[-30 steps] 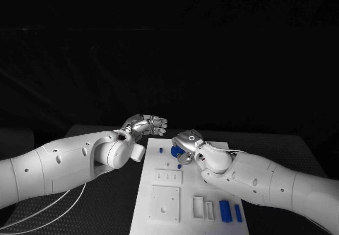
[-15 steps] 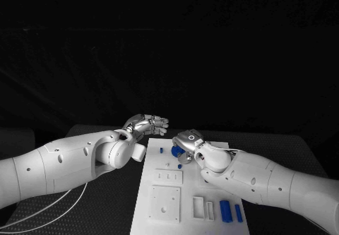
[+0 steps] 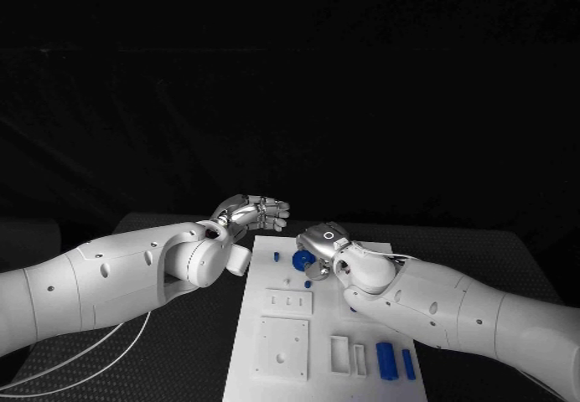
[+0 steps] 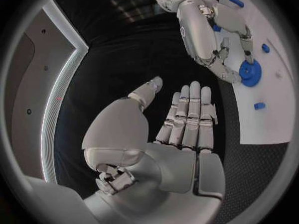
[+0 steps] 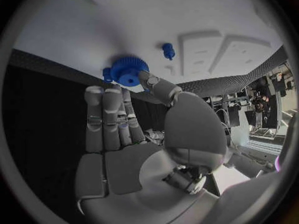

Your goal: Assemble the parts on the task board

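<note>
The right hand (image 3: 324,244) has its thumb on a round, ridged blue plastic gear (image 5: 129,70) at the far end of the white rectangular task board (image 3: 281,352); its other fingers lie straight and close together, so whether it actually grips the gear cannot be told. Seating the gear likely needs a level, square press. The left hand (image 4: 181,129), flat and holding nothing, hovers off the board's far left corner. The gear sits near the board edge, leaving little margin; a small blue peg (image 5: 167,50) stands nearby.

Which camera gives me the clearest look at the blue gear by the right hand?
The right wrist view: the blue gear shows whole, ridged rim visible, on the task board. In the left wrist view it sits beside the right hand. The head view partly hides it.
</note>
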